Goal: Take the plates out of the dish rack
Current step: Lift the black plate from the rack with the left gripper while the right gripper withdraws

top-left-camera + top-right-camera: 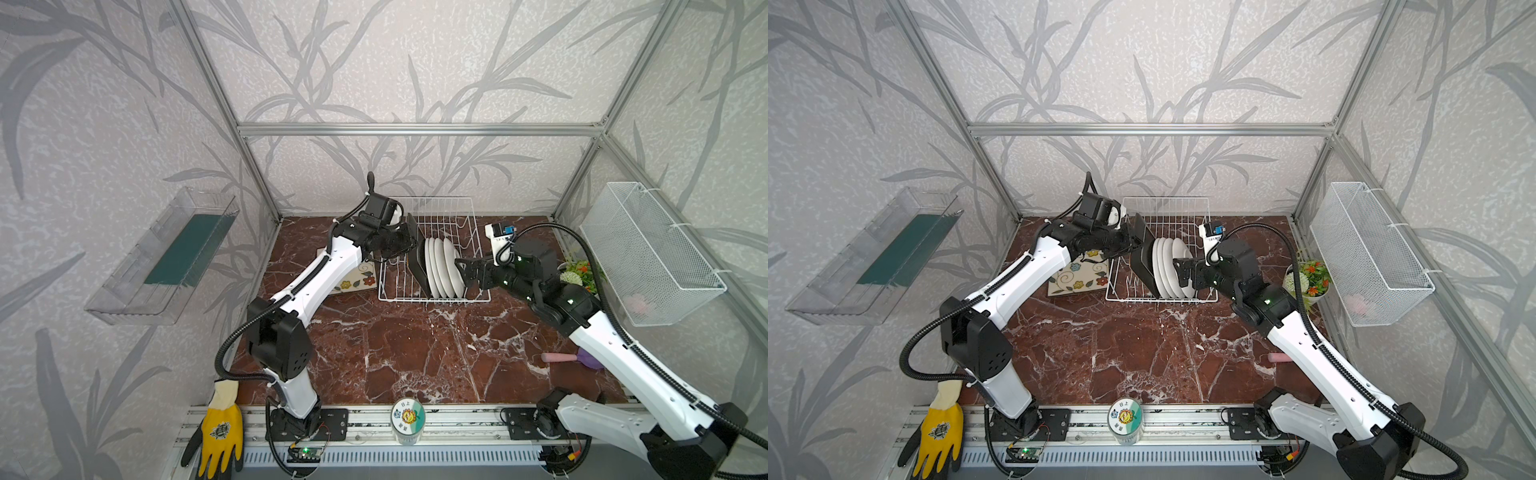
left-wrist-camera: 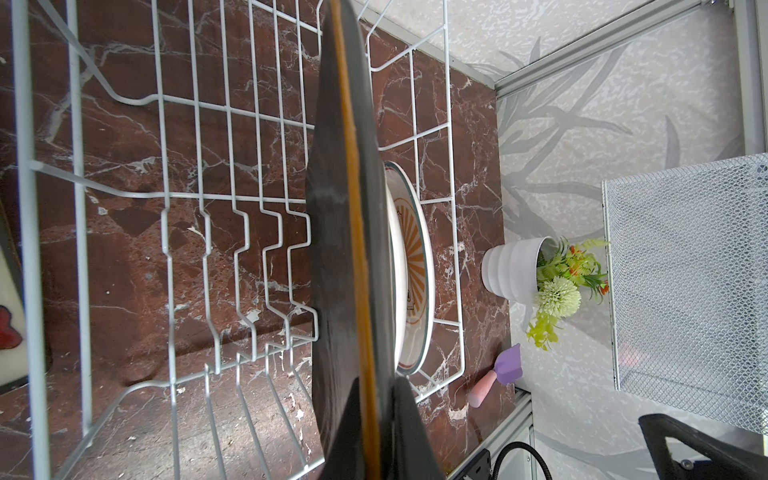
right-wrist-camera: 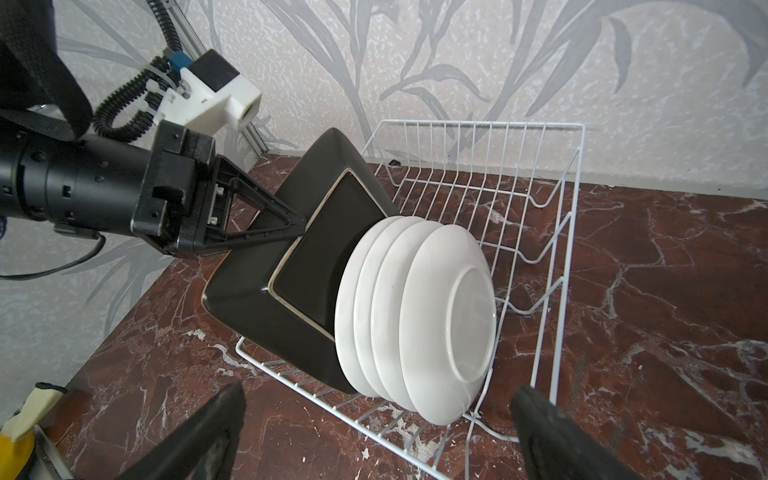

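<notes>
Readable writing: only the jar top (image 1: pixel 408 415) on the front rail, with a sunflower picture and 日上 above it; its lower characters are too small to read. The yellow glove (image 1: pixel 220 432) carries a dark emblem, text illegible. The label on the small white box (image 1: pixel 498 237) behind the right arm is unreadable too. The left claw (image 3: pixel 300 232) is pressed together, pinching the upper edge of the black-backed square plate (image 3: pixel 266 299), which stands tilted, one corner up, with its low corner inside the dish rack (image 3: pixel 540 208), right against the round white plates (image 3: pixel 436 316). There are four of those, upright in the rack slots at the near right end, plain backs toward the right arm. The left wrist view shows an orange sunburst face with a dark rim on one. The right claw (image 1: pixel 462 272) is spread wide and holds nothing. It sits just beside the outermost round plate; I cannot tell whether they touch. Another flower-faced square plate (image 1: pixel 1075 278) lies flat on the red marble bench (image 1: pixel 395 353), just left of the rack, partly under the left arm.
</notes>
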